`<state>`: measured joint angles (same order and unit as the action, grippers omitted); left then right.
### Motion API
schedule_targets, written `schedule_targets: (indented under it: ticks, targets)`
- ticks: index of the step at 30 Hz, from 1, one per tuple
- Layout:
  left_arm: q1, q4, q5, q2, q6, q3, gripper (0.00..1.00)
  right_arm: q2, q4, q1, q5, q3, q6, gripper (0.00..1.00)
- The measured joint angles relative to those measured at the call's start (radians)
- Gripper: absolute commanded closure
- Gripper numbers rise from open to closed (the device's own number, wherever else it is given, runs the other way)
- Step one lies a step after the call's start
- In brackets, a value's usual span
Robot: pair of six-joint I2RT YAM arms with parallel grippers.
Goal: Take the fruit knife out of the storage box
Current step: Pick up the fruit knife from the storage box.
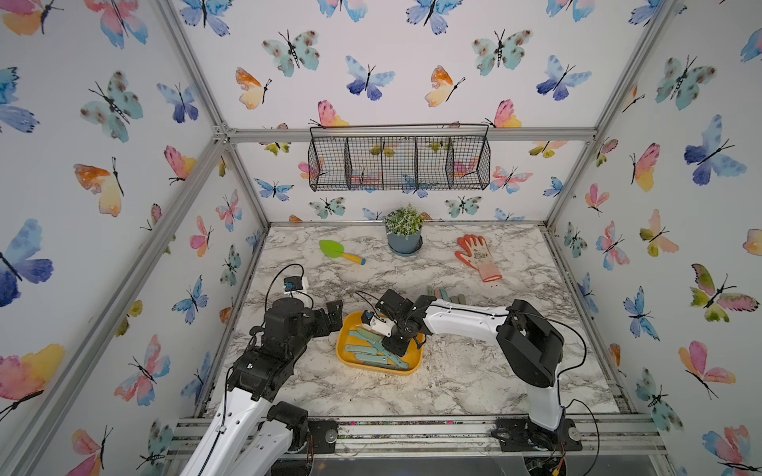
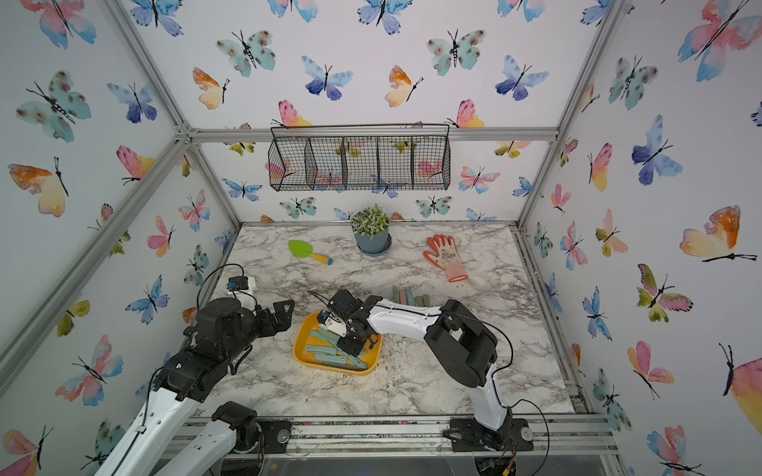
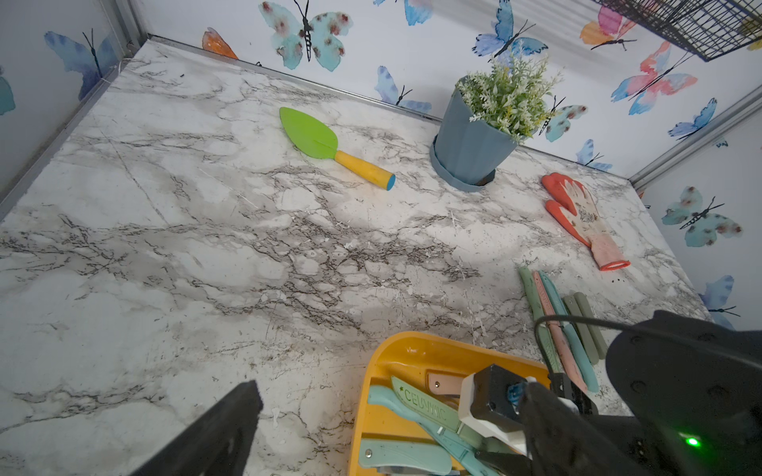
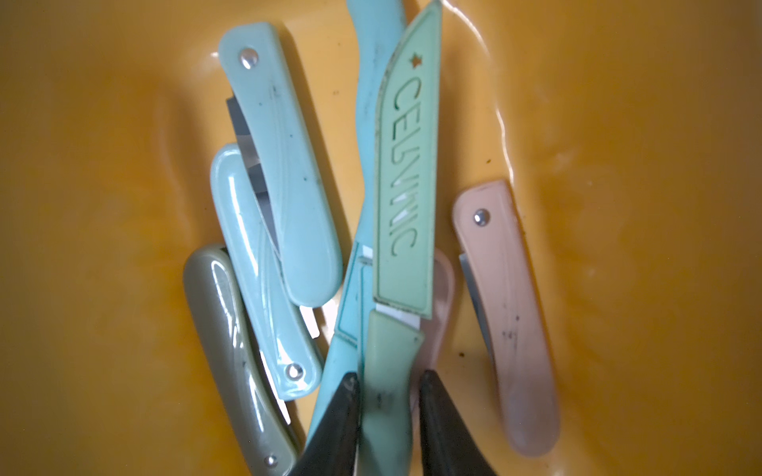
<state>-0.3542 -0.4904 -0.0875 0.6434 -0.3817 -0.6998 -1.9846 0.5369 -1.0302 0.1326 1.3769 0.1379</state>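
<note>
The yellow storage box [image 1: 379, 371] [image 2: 330, 368] [image 3: 373, 366] [image 4: 103, 165] sits near the table's front middle and holds several knives. On top of them lies a green fruit knife [image 4: 406, 185] [image 3: 429, 406] [image 1: 368, 335] in a sheath. My right gripper [image 4: 387, 379] [image 1: 393, 344] [image 2: 350, 344] reaches down into the box with its fingers astride the green handle. One finger touches the handle and a narrow gap shows at the other, and it is closing. My left gripper [image 3: 391, 389] [image 1: 334, 313] hovers just left of the box, open and empty.
A row of several more knives [image 1: 445, 294] [image 3: 565, 325] lies on the table behind my right arm. Farther back are a green trowel [image 1: 340, 251], a potted plant [image 1: 404, 235] and an orange glove [image 1: 478, 257]. A black wire basket [image 1: 398, 162] hangs on the back wall.
</note>
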Motion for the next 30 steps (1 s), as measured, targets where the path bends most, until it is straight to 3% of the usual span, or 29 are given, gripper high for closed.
schedule_targets:
  ticks: [6, 16, 30]
  targets:
    - [0.0, 0.0, -0.001, -0.001, 0.0, 0.0, 0.02, 0.0, 0.0, 0.0, 0.0, 0.0, -0.006, 0.81]
    - [0.0, 0.0, -0.001, -0.001, 0.0, 0.0, 0.01, 0.02, 0.001, 0.0, -0.002, -0.001, -0.014, 0.83]
    - [0.0, 0.0, 0.01, -0.005, 0.002, 0.0, 0.02, 0.263, -0.022, 0.055, -0.025, -0.07, -0.114, 0.84]
